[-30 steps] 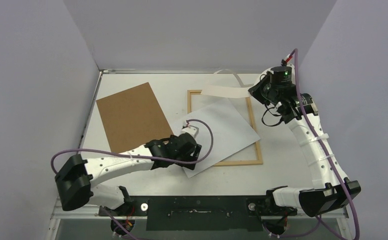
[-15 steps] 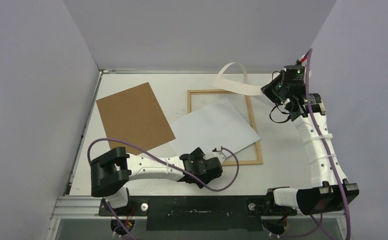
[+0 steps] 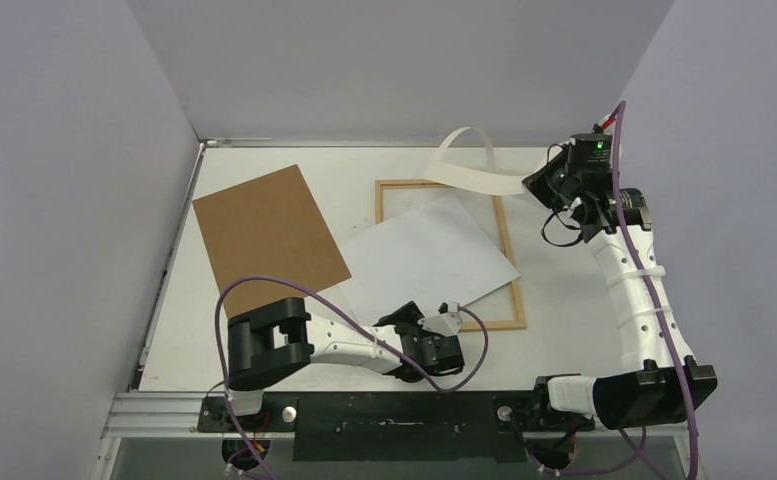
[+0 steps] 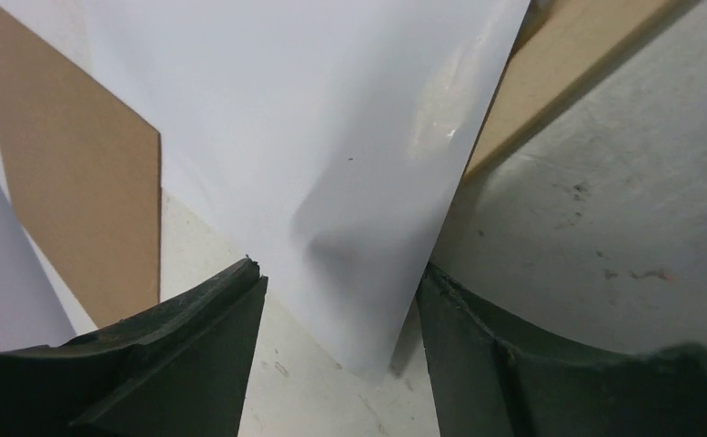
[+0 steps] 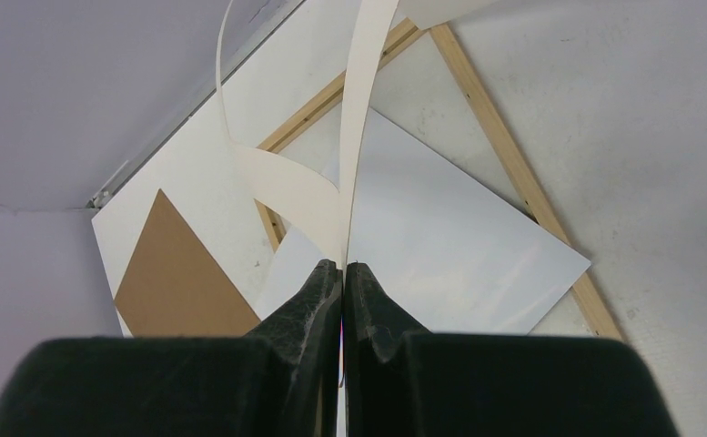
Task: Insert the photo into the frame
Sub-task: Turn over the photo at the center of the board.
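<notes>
Overhead, the photo [image 3: 434,262] lies white side up and askew across the frame [image 3: 505,250]. Its right corner overhangs the right rail, and its near corner pokes out onto the table [image 3: 564,330], near the brown backing board [image 3: 264,235]. The left gripper [image 4: 338,269] sits low at that near corner with its jaws spread to either side of the paper, not pinching it. The right gripper [image 5: 343,269] is pressed together on a curling cream sheet [image 5: 286,191], held up above the frame's far right corner.

The step in hand is judged to be taking the photo's corner. The grip should catch only the tip of the corner, with one finger slipped under the paper. A slight lift should suffice. The sheet can then be swung until its edges run parallel with the rails and lowered inside them. Thin paper is likely to buckle if pushed, so drawing it along is the safer course.
</notes>
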